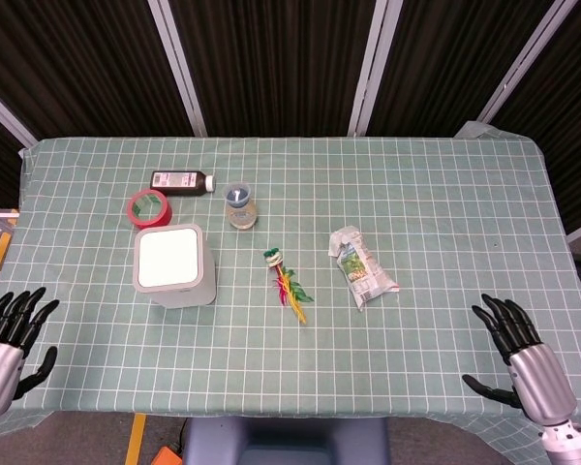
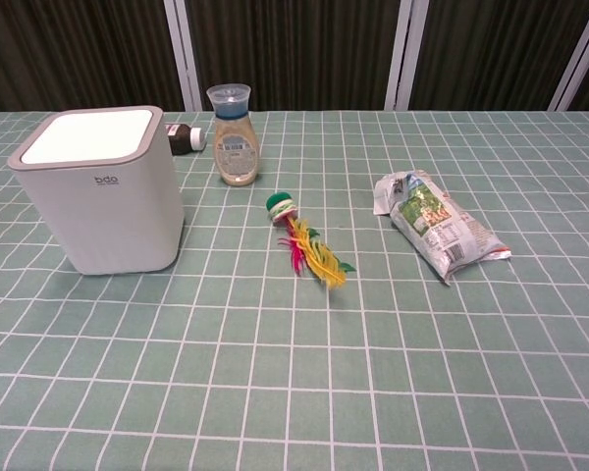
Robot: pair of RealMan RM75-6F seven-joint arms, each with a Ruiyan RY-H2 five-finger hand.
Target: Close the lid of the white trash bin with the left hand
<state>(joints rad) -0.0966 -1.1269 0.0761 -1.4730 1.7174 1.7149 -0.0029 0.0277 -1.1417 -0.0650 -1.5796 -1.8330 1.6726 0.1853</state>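
The white trash bin (image 1: 174, 266) (image 2: 100, 190) stands upright on the left part of the table, its flat lid (image 1: 168, 259) (image 2: 88, 135) lying level and closed in the grey rim. My left hand (image 1: 4, 339) is at the table's front left corner, well clear of the bin, fingers spread and empty. My right hand (image 1: 521, 359) is at the front right edge, fingers spread, holding nothing. Neither hand shows in the chest view.
Behind the bin lie a red tape roll (image 1: 148, 208) and a dark bottle (image 1: 182, 181) on its side. A sauce bottle (image 1: 238, 205) (image 2: 234, 133) stands right of them. A feathered shuttlecock (image 1: 287, 281) (image 2: 309, 246) and a snack packet (image 1: 361, 267) (image 2: 439, 227) lie mid-table.
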